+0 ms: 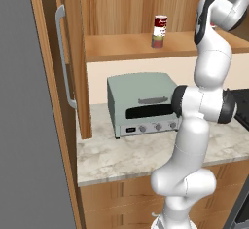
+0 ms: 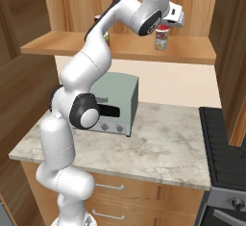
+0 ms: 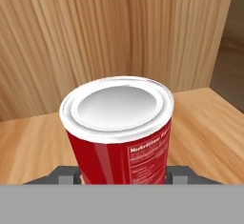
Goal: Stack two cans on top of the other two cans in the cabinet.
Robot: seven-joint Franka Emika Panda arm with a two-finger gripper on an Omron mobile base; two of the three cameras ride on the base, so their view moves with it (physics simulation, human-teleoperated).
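Observation:
A mostly red can (image 3: 121, 137) with a silver lid stands close between my two fingertips (image 3: 66, 174), which press against its sides. In the right base view my gripper (image 2: 166, 26) is shut on this red can (image 2: 163, 30), which sits atop a greenish-grey can (image 2: 161, 42) on the cabinet shelf (image 2: 62, 44). Further left on the shelf (image 1: 121, 45), the dark red and white can (image 1: 160, 23) rests on the other greenish-grey can (image 1: 156, 41). In the right base view my arm partly hides that stack (image 2: 105, 38).
The open cabinet door with its long grey bar handle (image 1: 63, 57) stands at the left. A grey-green toaster oven (image 1: 143, 104) sits on the marble counter (image 1: 146, 155) under the shelf. A dark stove (image 2: 223, 138) borders the counter on the right.

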